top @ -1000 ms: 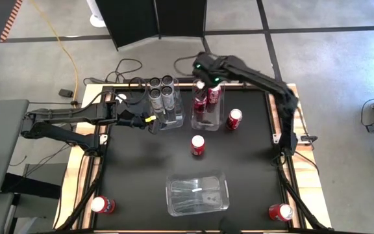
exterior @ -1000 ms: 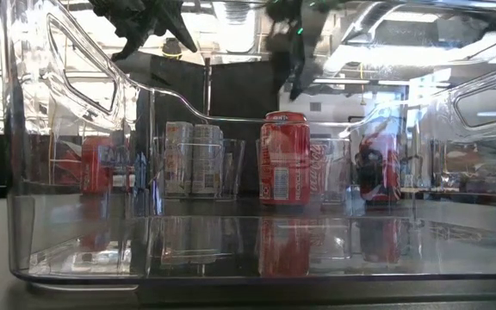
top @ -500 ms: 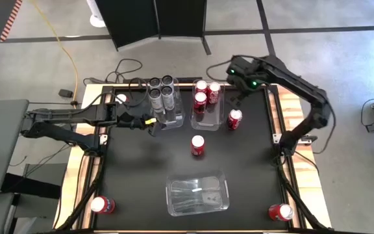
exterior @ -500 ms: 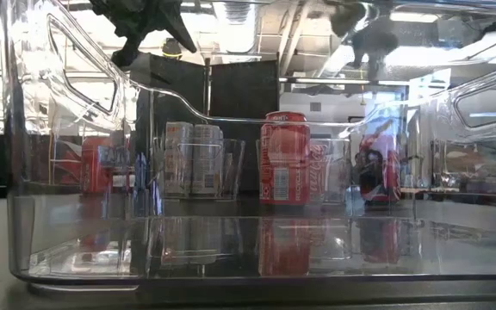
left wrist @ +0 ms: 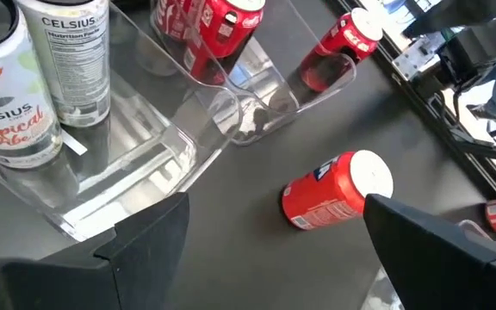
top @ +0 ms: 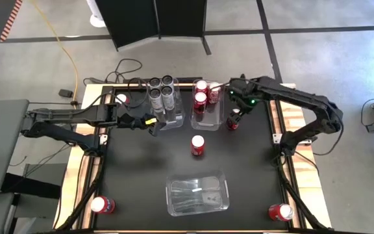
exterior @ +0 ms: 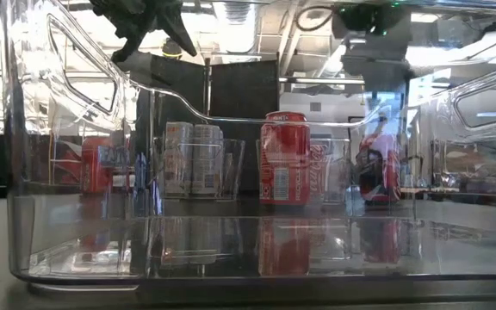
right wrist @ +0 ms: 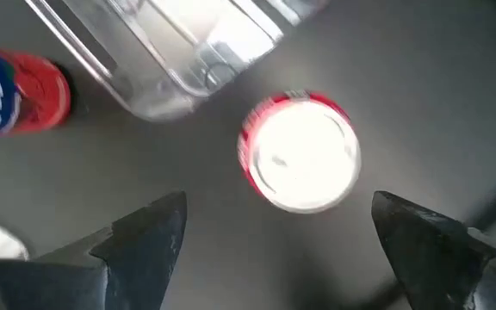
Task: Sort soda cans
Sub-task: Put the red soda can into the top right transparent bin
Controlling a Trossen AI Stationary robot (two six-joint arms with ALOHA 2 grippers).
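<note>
R gripper hangs right over a red can standing just beside the bin w/ red cans, on its R side. Its fingers are spread wide, one on each side of the can top in the R wrist view, holding nothing. That bin holds three red cans, upright.

L gripper hangs high by the front L corner of the bin w/ silver cans; fingers wide apart, empty. Four silver-grey cans stand upright in that bin, at its far end.

One red can stands alone mid-desk, between the two far bins and a third clear bin near the front edge; nothing visible inside that one. Two more red cans stand upright at the front corners of the desk: one L, one R.
</note>
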